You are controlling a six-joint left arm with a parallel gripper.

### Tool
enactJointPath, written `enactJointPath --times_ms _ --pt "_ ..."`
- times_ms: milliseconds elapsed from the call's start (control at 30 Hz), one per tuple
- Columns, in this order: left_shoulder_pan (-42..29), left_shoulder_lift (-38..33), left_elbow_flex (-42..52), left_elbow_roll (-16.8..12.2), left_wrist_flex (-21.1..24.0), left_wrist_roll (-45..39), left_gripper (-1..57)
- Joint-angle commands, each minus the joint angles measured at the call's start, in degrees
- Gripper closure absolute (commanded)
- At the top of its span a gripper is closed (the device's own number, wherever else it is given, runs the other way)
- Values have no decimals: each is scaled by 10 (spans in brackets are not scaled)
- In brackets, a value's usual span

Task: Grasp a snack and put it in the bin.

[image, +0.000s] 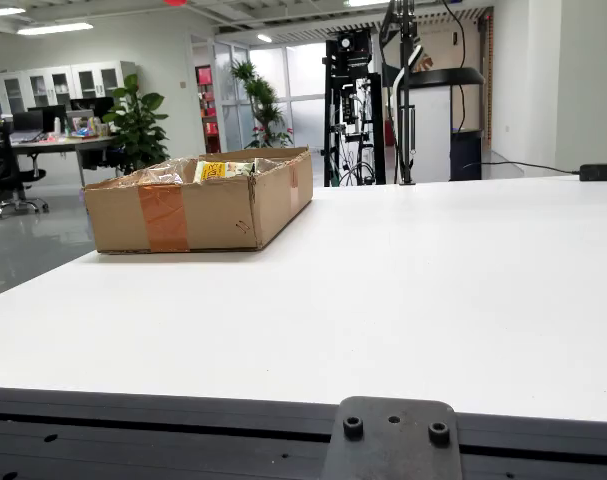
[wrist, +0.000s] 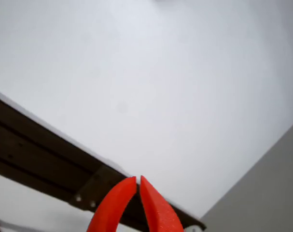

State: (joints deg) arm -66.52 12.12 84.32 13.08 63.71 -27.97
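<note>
Looking across from the low front view first: a big white desk (image: 413, 290) fills most of the shot, and a cardboard box (image: 198, 210) sits on its far left part, with a strip of brown tape down its front wall; that box reads as the bin; inside it you can just see a yellow snack packet (image: 223, 169) poking above the rim, with some clear crinkly wrapping (image: 153, 177) beside it on the left; so the snack stuff is in the box, not out on the desk; a dark metal bracket (image: 391, 440) with a couple of bolts sits at the near edge; at the far side a black arm stand (image: 405, 90) rises behind the desk, a small black adapter (image: 600, 172) lies at the far right edge, and office plants (image: 138, 120) and a work table (image: 53, 145) show in the background; the tool itself isn't in this view.

Now the view that rides on the tool: the tool (wrist: 138, 182) has two orange-red fingers (wrist: 158, 208) whose tips come together at a point, so it's pinched closed with nothing between them; below it is only bare white desk surface, with the dark desk edge rail (wrist: 45, 145) running diagonally across the lower left; no snack shows here.
</note>
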Motion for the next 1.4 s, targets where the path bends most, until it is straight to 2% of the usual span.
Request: enactJointPath --times_ms 33,133,333,667,1400 --pt "3 2 -2 -21 2 48 567" --pt "7 2 -1 -29 -3 49 567" --pt "12 3 -2 -43 -16 -3 565" --pt "1 4 -2 -51 -70 11 562" --pt "19 4 -2 -52 -79 15 562"
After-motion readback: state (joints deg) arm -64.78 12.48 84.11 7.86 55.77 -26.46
